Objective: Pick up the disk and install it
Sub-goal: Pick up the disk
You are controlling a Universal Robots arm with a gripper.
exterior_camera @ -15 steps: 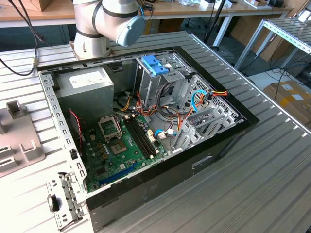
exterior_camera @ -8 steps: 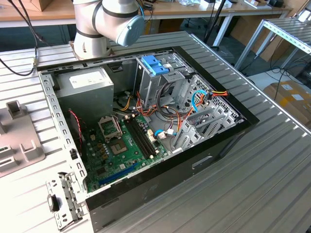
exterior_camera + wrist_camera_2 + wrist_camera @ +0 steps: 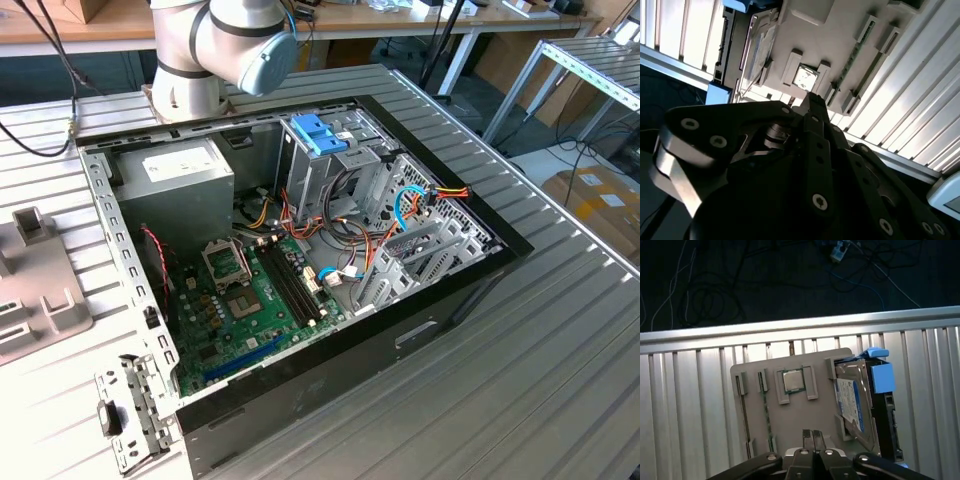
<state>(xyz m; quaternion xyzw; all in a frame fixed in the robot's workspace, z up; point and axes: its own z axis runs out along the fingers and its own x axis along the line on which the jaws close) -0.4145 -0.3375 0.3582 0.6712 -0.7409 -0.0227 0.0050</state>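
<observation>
Risk, nearest first: fingers are pressed together with nothing between them. They hang over the grey fixture plate close to its CPU seat, not over the disk. Judgement: coming down like this they would meet the plate or the CPU, and closed tips cannot straddle the disk. They could only scrape its label.

Second risk: the disk appears to lean in its holder against the plate's raised stops. An off-centre pinch could tip it, or snag the light-blue carrier rail.

Third risk: the plate lies near the tabletop edge, with floor cables beyond, so a slipped disk might go over.

Position: the disk sits at one end of the fixture plate, just beside the CPU seat, on the side away from the memory stick. It is apart from the fingers, offset sideways and farther out than the tips. Both wrist views agree on this.

In the exterior view the open computer case stands on the same tabletop, beside the plate.
</observation>
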